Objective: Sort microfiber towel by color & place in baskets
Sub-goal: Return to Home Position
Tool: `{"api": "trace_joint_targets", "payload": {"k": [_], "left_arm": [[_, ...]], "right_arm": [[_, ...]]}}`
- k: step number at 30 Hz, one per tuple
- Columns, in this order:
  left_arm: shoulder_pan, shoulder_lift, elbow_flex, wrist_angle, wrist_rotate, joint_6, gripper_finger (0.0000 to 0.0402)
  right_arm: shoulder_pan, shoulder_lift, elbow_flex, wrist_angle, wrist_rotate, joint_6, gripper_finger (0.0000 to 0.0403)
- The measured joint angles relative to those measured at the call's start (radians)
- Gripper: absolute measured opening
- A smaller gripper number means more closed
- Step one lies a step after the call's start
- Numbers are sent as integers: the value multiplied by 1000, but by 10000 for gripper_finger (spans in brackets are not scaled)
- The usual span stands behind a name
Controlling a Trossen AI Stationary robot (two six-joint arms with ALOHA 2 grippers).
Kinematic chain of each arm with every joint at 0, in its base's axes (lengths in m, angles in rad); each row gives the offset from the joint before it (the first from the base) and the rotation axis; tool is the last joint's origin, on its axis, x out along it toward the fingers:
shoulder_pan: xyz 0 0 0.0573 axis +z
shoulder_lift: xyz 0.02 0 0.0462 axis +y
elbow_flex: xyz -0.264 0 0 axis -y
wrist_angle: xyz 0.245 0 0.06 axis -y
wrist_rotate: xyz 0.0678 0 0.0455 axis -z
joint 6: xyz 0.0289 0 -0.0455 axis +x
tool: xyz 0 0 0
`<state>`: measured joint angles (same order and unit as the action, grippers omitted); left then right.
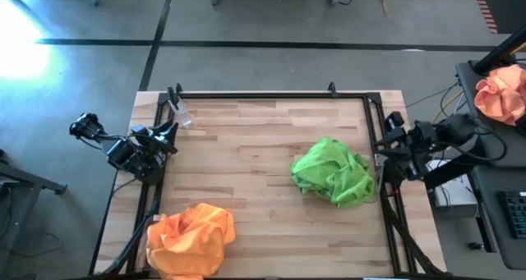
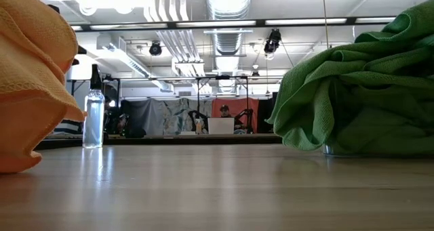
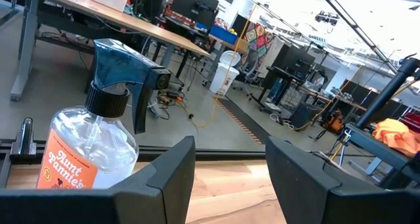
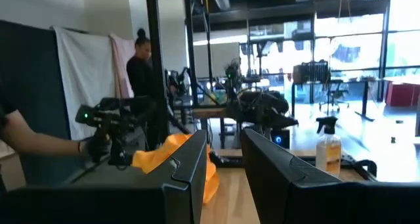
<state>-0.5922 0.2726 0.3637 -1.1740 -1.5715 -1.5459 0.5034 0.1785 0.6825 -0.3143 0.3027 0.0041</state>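
Observation:
A heap of orange microfiber towel (image 1: 191,239) lies at the table's near left; in the low view it (image 2: 30,75) fills the left edge. A heap of green microfiber towel (image 1: 333,172) rests on the wood toward the right, also large in the low view (image 2: 359,95). The baskets are hidden. My left gripper (image 1: 171,135) hovers at the table's left edge, pointing level, open and empty (image 3: 230,152). At the right edge my right gripper (image 1: 385,140) hangs mostly shut and empty (image 4: 226,142), beside the green heap and clear of it.
A clear spray bottle (image 1: 179,112) stands at the far left corner, close in front of my left gripper (image 3: 92,152). A black frame rail (image 1: 263,94) borders the table. A peach cloth (image 1: 501,91) lies on a side desk. A person's gloved hand (image 4: 98,145) shows beyond the table.

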Motion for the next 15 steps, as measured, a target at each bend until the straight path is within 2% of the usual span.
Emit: {"api": "trace_joint_targets", "payload": {"k": [9, 15], "left_arm": [[0, 0, 0, 4, 0, 0, 171], [0, 0, 0, 7, 0, 0, 171]], "right_arm": [[0, -150, -105, 27, -1, 11, 91], [0, -172, -158, 47, -21, 12, 91]]}}
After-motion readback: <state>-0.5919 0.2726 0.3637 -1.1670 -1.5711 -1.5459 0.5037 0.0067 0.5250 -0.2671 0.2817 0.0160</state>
